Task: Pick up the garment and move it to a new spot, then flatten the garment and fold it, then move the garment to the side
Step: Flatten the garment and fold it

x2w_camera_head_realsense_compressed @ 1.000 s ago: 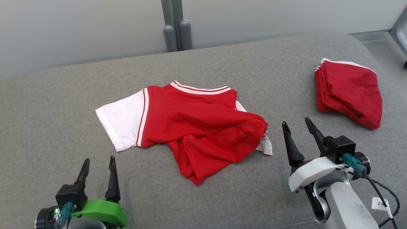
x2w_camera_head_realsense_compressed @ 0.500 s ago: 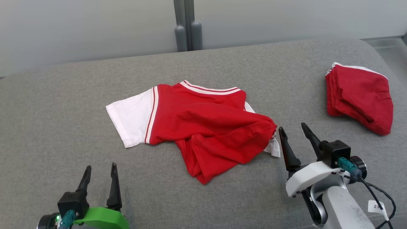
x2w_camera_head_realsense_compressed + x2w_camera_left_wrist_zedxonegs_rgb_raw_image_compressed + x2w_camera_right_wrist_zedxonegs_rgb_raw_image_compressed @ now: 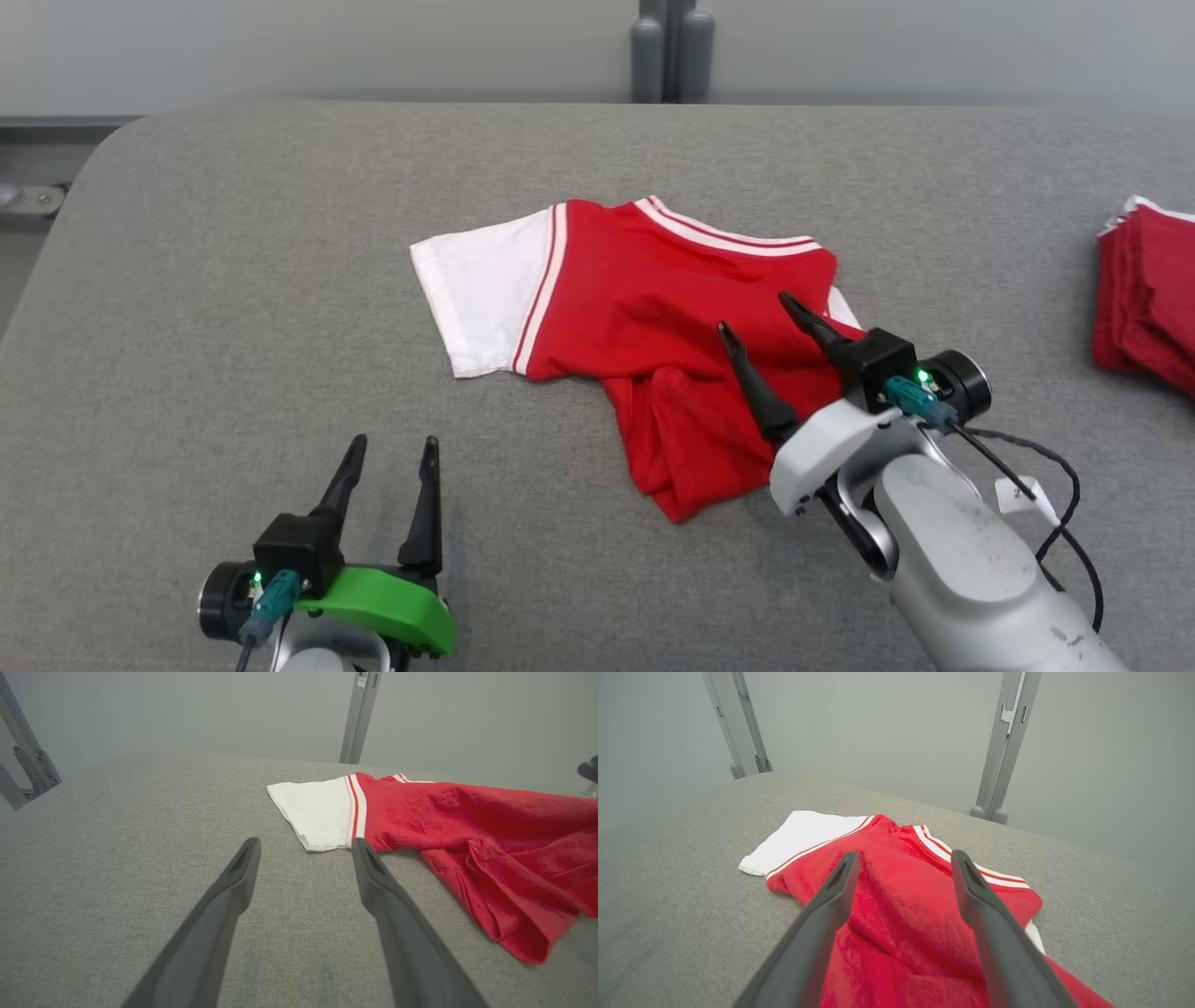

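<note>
We are finding the right pincer [image 3: 754, 313] released, its two dark fingers standing wide apart with nothing between them. It is hanging over the right-hand part of the garment [image 3: 635, 299], fingers pointing away from the robot and leftward across the red body toward the striped collar [image 3: 728, 238]. Whether the fingertips are touching the cloth we cannot tell. The left pincer [image 3: 395, 440] is likewise released and empty, sitting low at the near left over the bare grey surface [image 3: 215, 280], well apart from the cloth; from it the white sleeve [image 3: 481, 294] is lying ahead and to the right. The garment is lying crumpled near the middle of the surface, its long axis running from the white sleeve at the far left down to the bunched red hem [image 3: 686, 467] at the near right. We are judging the right arm the nearer by a clear margin, so the pick-up is likely falling to it, calling for a descent onto the red folds directly beneath. A separate folded red pile [image 3: 1144, 289] is sitting at the far right, well apart from the garment.
</note>
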